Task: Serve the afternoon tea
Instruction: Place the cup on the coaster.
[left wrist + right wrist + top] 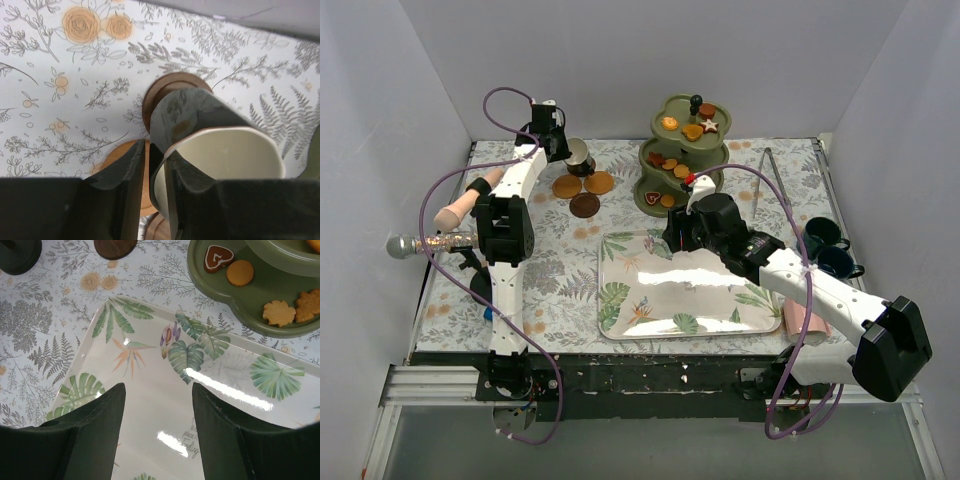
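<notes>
Our right tool (158, 390) hangs wide open over the tray (150, 340) by the near edge of the counter (560, 290), likely waiting for a load. At the far left corner our left tool (156, 155) pinches the rim of the mug (230, 150), tilted above a coaster (170, 82), probably to seat it. We cannot see its handle.
</notes>
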